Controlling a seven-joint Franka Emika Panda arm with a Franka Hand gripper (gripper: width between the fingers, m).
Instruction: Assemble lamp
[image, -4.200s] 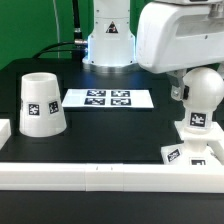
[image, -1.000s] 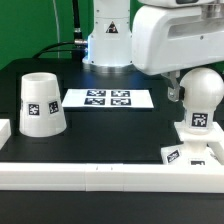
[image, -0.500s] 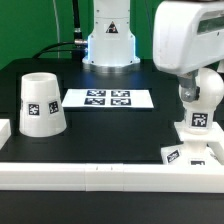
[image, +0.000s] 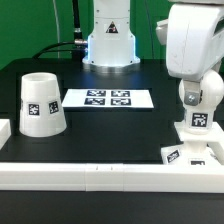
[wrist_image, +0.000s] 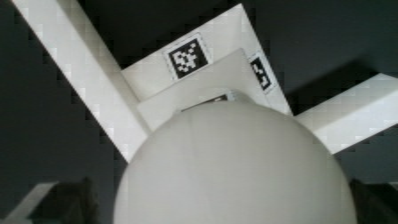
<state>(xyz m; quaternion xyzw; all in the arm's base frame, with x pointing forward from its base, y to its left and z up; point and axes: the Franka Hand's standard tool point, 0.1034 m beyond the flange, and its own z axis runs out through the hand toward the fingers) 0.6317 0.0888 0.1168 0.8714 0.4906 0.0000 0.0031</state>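
Note:
The bulb (image: 205, 95) stands upright on its stem on the square base (image: 186, 152) at the exterior view's right. My gripper (image: 203, 90) is straight above it, straddling the round head. In the wrist view the bulb head (wrist_image: 228, 165) fills the space between my gripper (wrist_image: 210, 203), and the dark fingers (wrist_image: 39, 203) sit at the picture's edges with a small gap to the head, so it reads as open. The base (wrist_image: 217, 50) with its tags shows beyond the bulb. The tapered shade (image: 40, 103) stands apart at the exterior view's left.
The marker board (image: 108, 99) lies flat in the middle, in front of the arm's pedestal (image: 110, 45). A long white rail (image: 100, 176) runs along the near edge and shows beside the base in the wrist view (wrist_image: 80, 75).
The hand has turned about the bulb. The bulb, its tag and the base look unmoved. The shade has not moved.

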